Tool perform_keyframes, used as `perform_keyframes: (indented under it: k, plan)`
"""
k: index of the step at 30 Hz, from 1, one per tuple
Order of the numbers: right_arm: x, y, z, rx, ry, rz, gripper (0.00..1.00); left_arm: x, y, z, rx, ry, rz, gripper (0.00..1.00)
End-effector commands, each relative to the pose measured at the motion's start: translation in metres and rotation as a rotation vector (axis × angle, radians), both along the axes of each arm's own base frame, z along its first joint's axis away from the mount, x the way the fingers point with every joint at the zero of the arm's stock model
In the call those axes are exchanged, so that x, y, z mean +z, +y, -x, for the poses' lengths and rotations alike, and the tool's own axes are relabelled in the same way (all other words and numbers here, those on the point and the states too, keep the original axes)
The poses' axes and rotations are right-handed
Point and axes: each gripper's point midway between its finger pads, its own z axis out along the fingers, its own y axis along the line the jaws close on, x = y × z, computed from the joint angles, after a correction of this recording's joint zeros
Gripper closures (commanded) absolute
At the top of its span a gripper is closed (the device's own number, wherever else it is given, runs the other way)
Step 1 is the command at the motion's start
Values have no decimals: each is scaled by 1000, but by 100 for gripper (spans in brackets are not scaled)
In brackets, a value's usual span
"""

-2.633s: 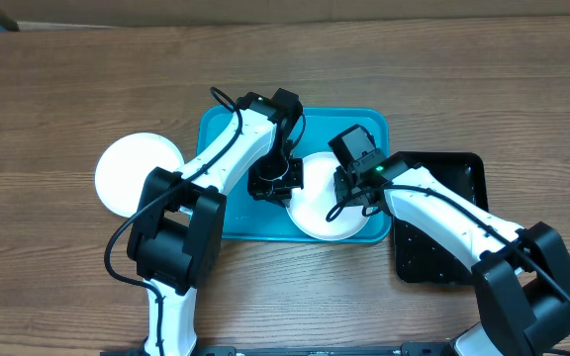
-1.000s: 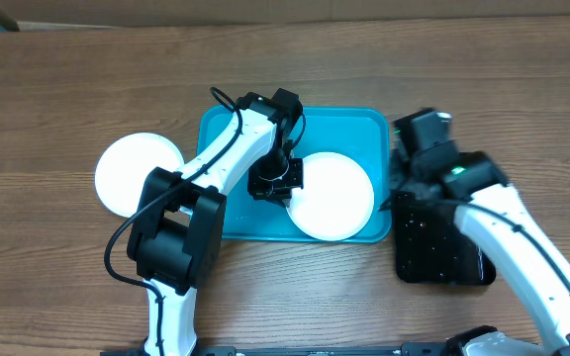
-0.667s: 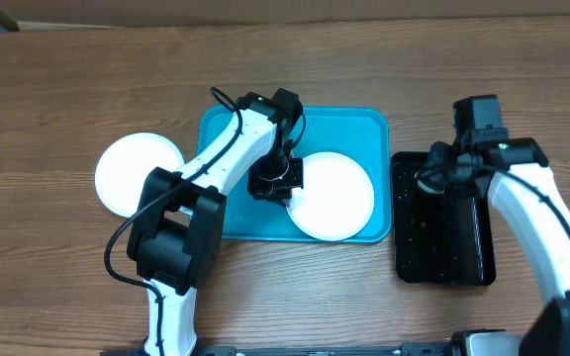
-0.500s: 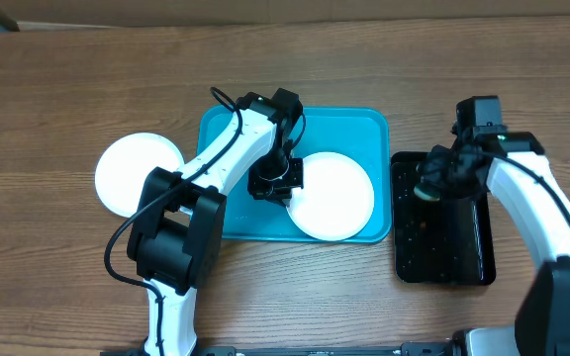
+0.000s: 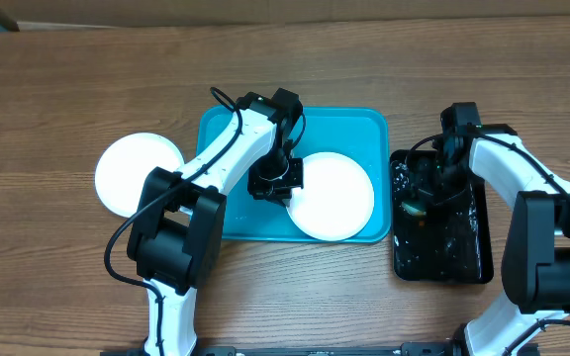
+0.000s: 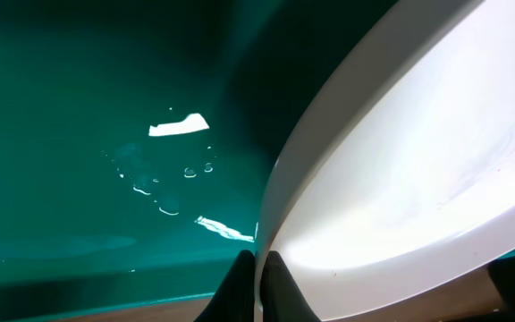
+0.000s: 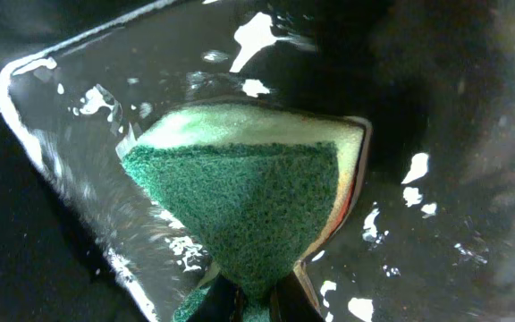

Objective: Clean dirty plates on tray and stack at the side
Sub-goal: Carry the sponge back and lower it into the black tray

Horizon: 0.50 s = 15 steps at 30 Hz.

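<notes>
A white plate (image 5: 332, 196) lies on the turquoise tray (image 5: 354, 126), toward its right. My left gripper (image 5: 287, 190) is shut on this plate's left rim; the left wrist view shows the rim (image 6: 347, 152) pinched between the two fingers above the wet tray floor (image 6: 79, 107). A second white plate (image 5: 132, 173) rests on the table left of the tray. My right gripper (image 5: 422, 195) is shut on a green-and-yellow sponge (image 7: 257, 206) and holds it in the water of the black tray (image 5: 443, 259). No lime-green plate is in view.
The black tray stands right of the turquoise tray and holds water with glints on it (image 7: 257, 31). Both arms reach in from the table's front edge. Wooden table (image 5: 67, 79) surrounds the trays.
My right arm has swung off the plate, rightward over the black tray, and brought the sponge down into its water. My left gripper and both plates have not moved.
</notes>
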Motion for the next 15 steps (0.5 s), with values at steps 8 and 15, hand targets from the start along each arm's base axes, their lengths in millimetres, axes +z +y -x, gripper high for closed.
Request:
perform_keyframes:
  k: [8,15]
  plan:
    - [31,-3,-11,1,-96,-58,96,5,-2,3,-10,-3,5,96]
    - [50,-20,-18,-128,-152,-96,96,5,-1,4,-11,0,3,96]
